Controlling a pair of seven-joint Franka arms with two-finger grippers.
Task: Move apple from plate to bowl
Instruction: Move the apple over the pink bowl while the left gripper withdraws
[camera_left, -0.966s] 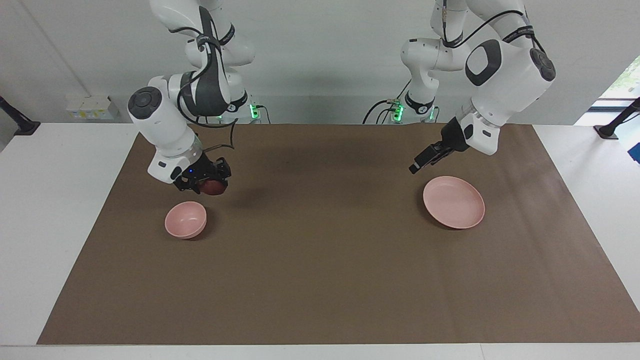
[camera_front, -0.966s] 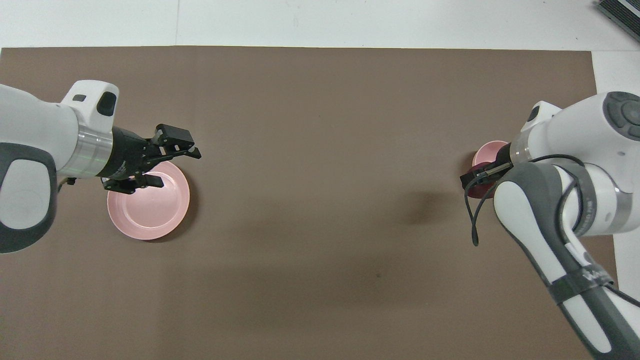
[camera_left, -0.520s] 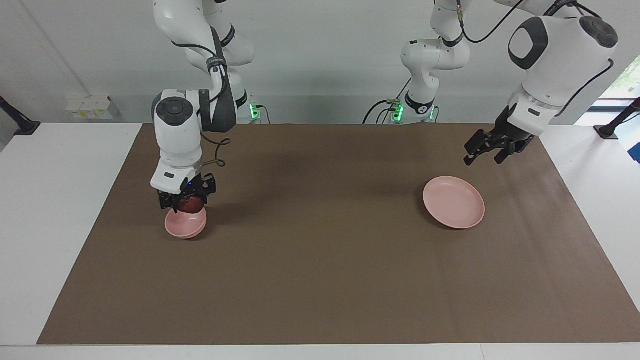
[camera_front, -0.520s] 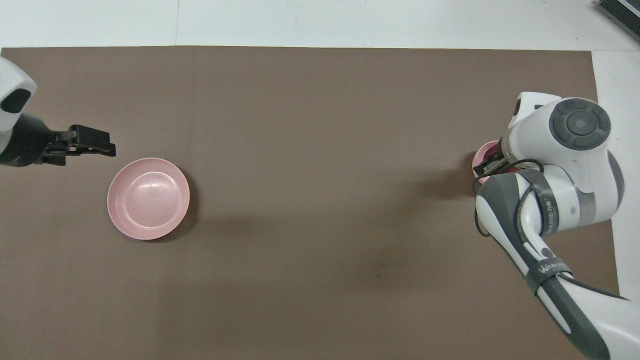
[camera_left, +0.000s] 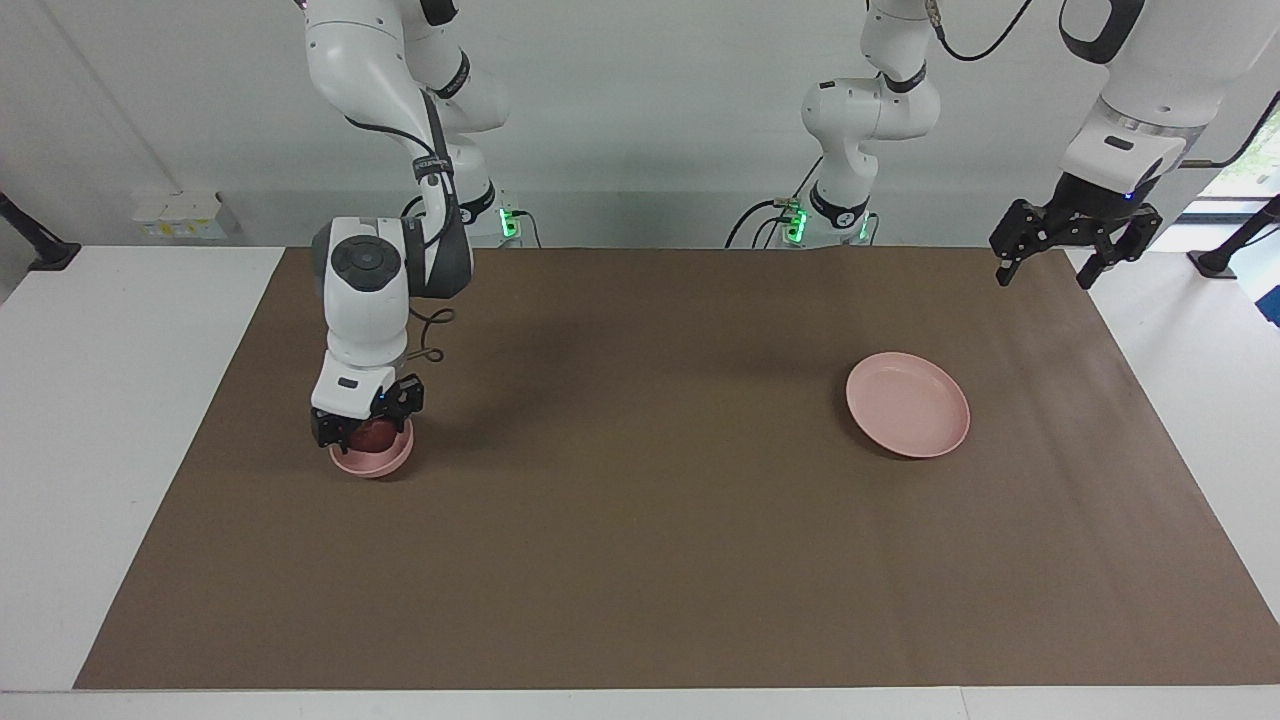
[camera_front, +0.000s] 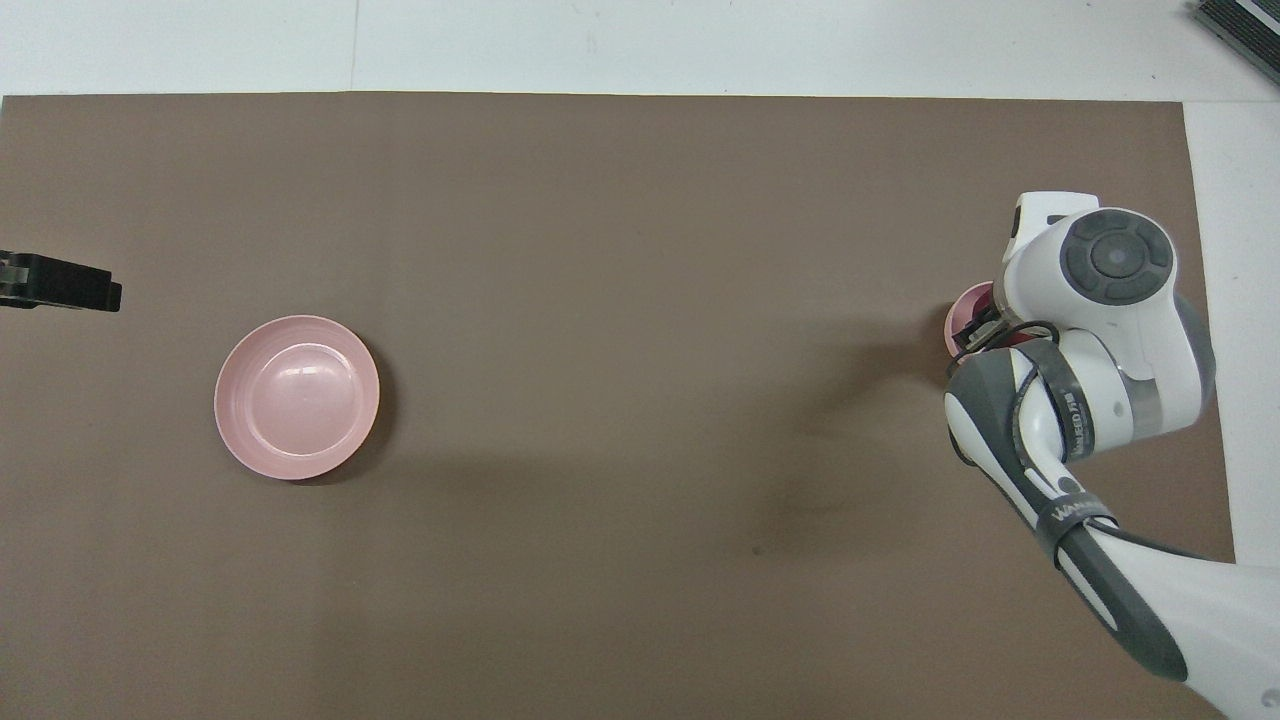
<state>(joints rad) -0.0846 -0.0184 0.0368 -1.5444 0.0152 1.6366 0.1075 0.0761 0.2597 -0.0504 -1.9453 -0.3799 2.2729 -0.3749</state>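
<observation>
The left gripper (camera_left: 1068, 262), spread wide and holding nothing, hangs raised over the surface's (camera_left: 640, 560) edge; overhead only its tip shows. The plate (camera_left: 908, 404) lies bare. The right gripper (camera_left: 366, 428) grasps the apple (camera_left: 377, 433), lowered into the bowl (camera_left: 372, 461); from overhead the arm hides most of both.

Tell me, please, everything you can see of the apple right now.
The apple is small, round and dark red, with a smooth skin. Only part of it shows, low in the mouth of the pink bowl at the right arm's end of the table. The right gripper, pointing straight down, is shut on it. Whether it rests on the bowl's bottom cannot be told.
</observation>
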